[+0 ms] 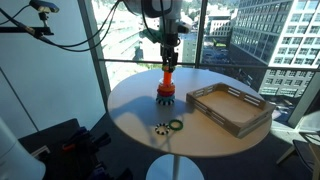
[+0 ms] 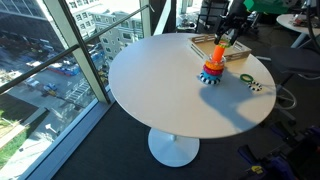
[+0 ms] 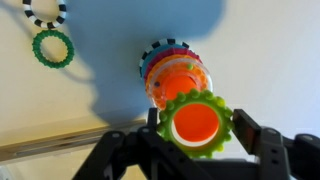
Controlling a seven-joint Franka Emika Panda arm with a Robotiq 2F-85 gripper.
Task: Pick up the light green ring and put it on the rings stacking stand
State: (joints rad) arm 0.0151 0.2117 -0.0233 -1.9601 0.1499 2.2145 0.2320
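Observation:
In the wrist view my gripper (image 3: pixel 197 125) is shut on the light green ring (image 3: pixel 200 150), a bright yellow-green ring with a knobbly edge. I hold it level, right over the tip of the rings stacking stand (image 3: pixel 176 78), and the orange post shows through its hole. Coloured rings sit around the stand's foot. In both exterior views the gripper (image 1: pixel 168 60) (image 2: pixel 222 45) points straight down just above the stand (image 1: pixel 166 92) (image 2: pixel 212 72). The held ring is small but can be made out there.
The stand is on a round white table (image 1: pixel 130 110). A thin darker green ring (image 3: pixel 53 47) (image 1: pixel 177 125) and a black-and-white toothed ring (image 3: pixel 44 10) (image 1: pixel 161 128) lie near the table's edge. A large light brown tray (image 1: pixel 230 108) stands beside the stand. Windows are behind.

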